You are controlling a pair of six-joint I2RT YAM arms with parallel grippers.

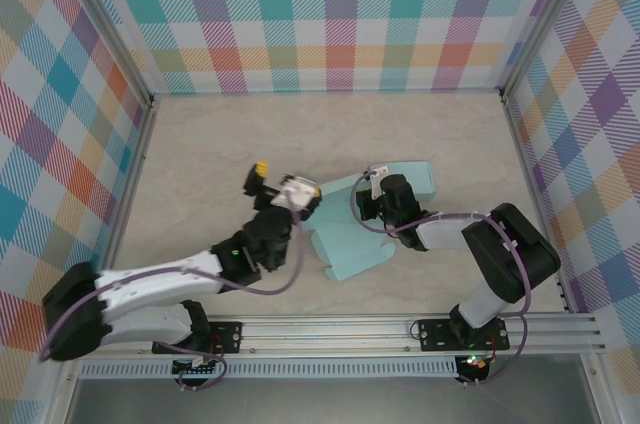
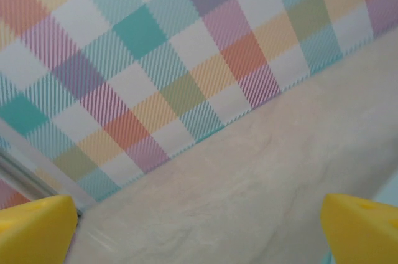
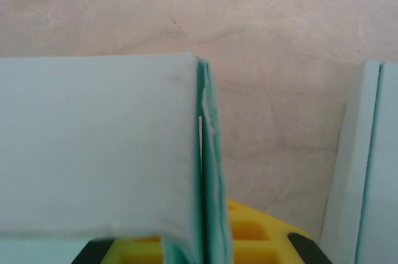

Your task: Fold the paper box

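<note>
The light blue paper box [image 1: 352, 244] lies partly flattened on the table, a little right of centre. My right gripper [image 1: 374, 190] sits over its upper middle. In the right wrist view that gripper [image 3: 208, 242] is shut on an upright double-layer panel of the paper box [image 3: 93, 146], whose edge stands between the yellow fingers [image 3: 261, 239]. Another pale blue flap [image 3: 373, 164] rises at the right. My left gripper [image 1: 278, 181] hovers just left of the box, apart from it. Its yellow fingertips [image 2: 34, 230] are spread wide and open, with bare table between them.
Plaid walls [image 1: 330, 14] enclose the beige table [image 1: 220, 144] on three sides. The left wrist view faces the wall's foot [image 2: 186, 146]. A metal rail [image 1: 400, 329] with both arm bases runs along the near edge.
</note>
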